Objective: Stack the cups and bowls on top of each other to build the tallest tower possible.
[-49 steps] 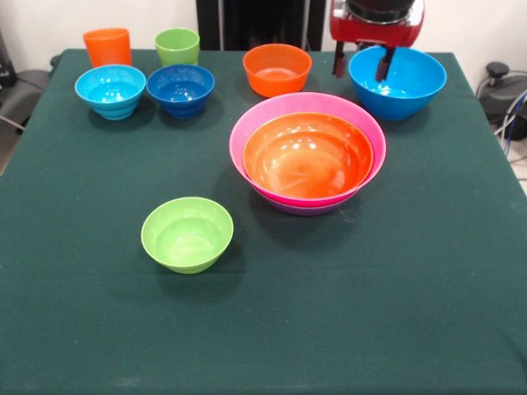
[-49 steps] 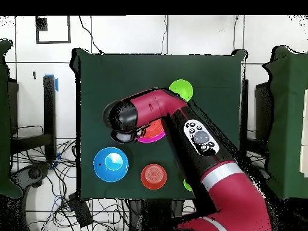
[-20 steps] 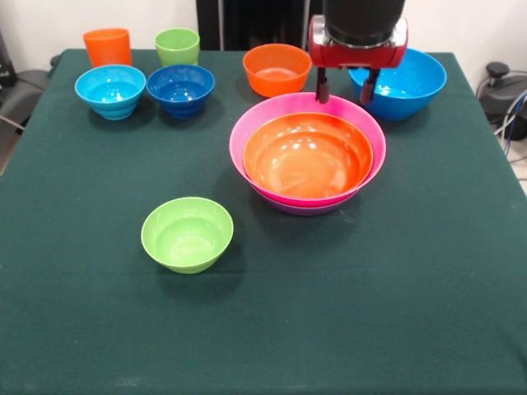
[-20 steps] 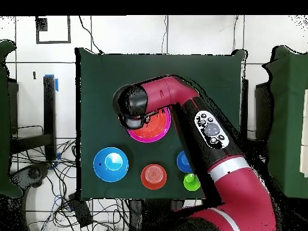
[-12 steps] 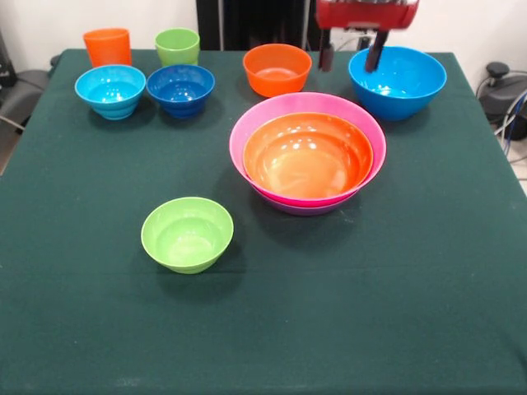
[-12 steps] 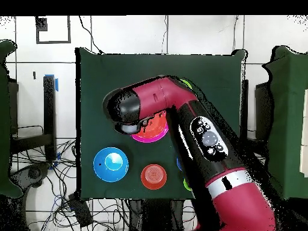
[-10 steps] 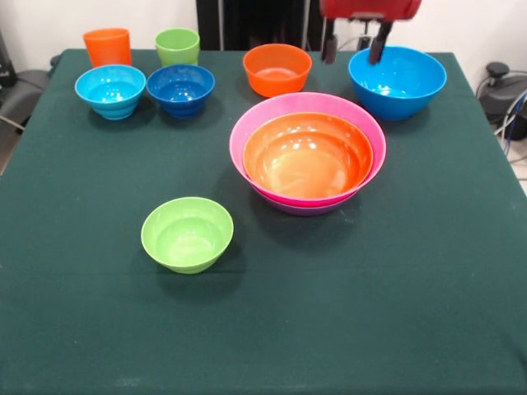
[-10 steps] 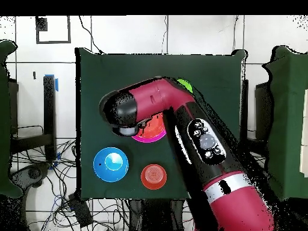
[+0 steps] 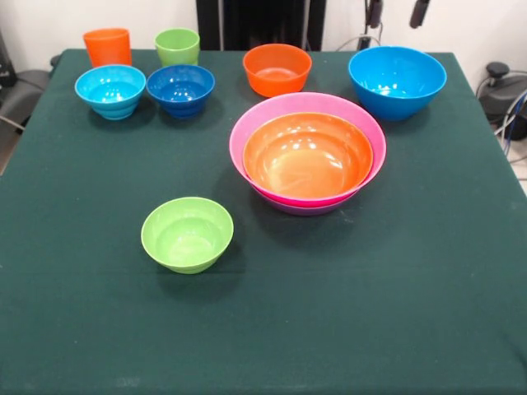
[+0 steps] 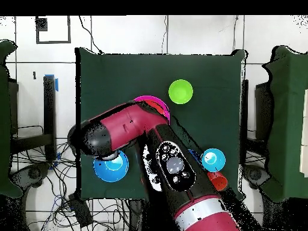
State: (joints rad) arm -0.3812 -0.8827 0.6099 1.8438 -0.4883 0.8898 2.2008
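The tower (image 9: 307, 156) stands right of the table's middle: a wide shallow orange bowl inside a pink bowl, with a purple rim (image 9: 303, 210) showing underneath. The big blue bowl (image 9: 397, 81) sits alone at the far right. Only the tips of my gripper (image 9: 397, 12) show at the top edge, high above the blue bowl, open and empty. From overhead, the arm's wrist (image 10: 96, 139) hangs over the blue bowl (image 10: 113, 169) and hides most of the tower. The orange cup (image 9: 107, 46) and green cup (image 9: 177, 45) stand at the far left.
A small orange bowl (image 9: 277, 68), a dark-blue bowl (image 9: 180, 88) and a light-blue bowl (image 9: 110, 90) line the back of the green table (image 9: 412, 288). A small lime-green bowl (image 9: 187, 233) sits alone, front left of the tower.
My gripper has risen from just over the tower's back rim and shifted toward the big blue bowl; only its tips show now. No bowl or cup has moved.
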